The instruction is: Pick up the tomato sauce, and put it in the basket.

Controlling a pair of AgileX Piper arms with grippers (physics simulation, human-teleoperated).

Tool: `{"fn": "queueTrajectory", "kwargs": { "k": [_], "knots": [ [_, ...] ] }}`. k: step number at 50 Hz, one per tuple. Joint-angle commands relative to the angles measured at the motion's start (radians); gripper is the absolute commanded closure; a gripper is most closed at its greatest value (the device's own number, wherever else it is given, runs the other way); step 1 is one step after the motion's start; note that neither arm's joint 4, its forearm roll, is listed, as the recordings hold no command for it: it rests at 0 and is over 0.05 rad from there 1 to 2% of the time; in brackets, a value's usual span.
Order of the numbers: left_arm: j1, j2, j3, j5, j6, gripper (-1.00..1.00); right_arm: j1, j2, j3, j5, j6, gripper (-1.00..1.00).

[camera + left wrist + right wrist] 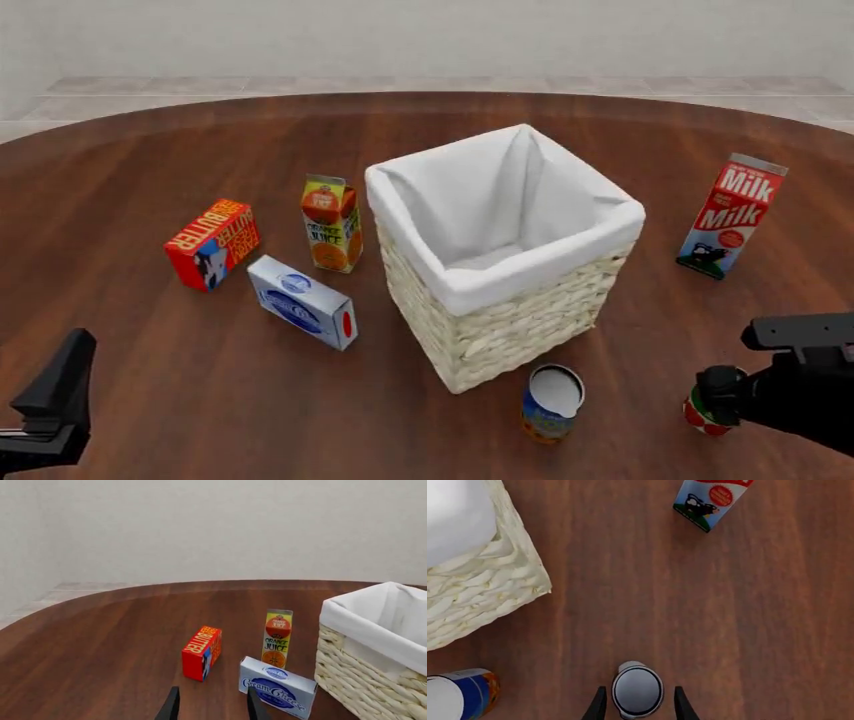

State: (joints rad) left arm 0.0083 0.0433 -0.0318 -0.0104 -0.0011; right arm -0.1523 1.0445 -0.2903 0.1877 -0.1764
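Observation:
The tomato sauce (638, 690) stands upright on the table to the right of the basket's near corner; from above I see its silver-white top. In the front view only a sliver of the red tomato sauce (697, 414) shows beside my right arm. My right gripper (638, 708) is open, one finger on each side of the can with small gaps. The basket (534, 310), cream wicker with a white liner, stands mid-table; the basket's corner (487, 595) also shows in the right wrist view. My left gripper (212, 708) is open and holds nothing, low at the near left (62, 385).
A blue-and-orange can (551, 402) stands just in front of the basket, left of the tomato sauce. A milk carton (730, 215) is at the right. The butter box (212, 243), orange juice carton (330, 223) and cream cheese box (303, 301) sit left of the basket.

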Motion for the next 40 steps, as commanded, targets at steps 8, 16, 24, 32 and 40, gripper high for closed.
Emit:
{"fn": "queueTrajectory", "kwargs": {
  "k": [8,16,24,32,40],
  "knots": [
    [0.0,0.001,-0.001,0.0,0.0,-1.0,-0.004,0.058,0.018,-0.058,0.0,-1.0],
    [0.0,0.001,-0.001,0.0,0.0,-1.0,-0.005,0.08,0.023,-0.079,-0.004,-1.0],
    [0.0,0.001,-0.001,0.0,0.0,-1.0,-0.012,0.102,0.029,-0.098,-0.009,-1.0],
    [0.0,0.001,-0.001,0.0,0.0,-1.0,-0.019,0.137,0.039,-0.129,-0.013,-1.0],
    [0.0,0.001,-0.001,0.0,0.0,-1.0,-0.02,0.152,0.04,-0.139,-0.012,-1.0]
  ]
}}
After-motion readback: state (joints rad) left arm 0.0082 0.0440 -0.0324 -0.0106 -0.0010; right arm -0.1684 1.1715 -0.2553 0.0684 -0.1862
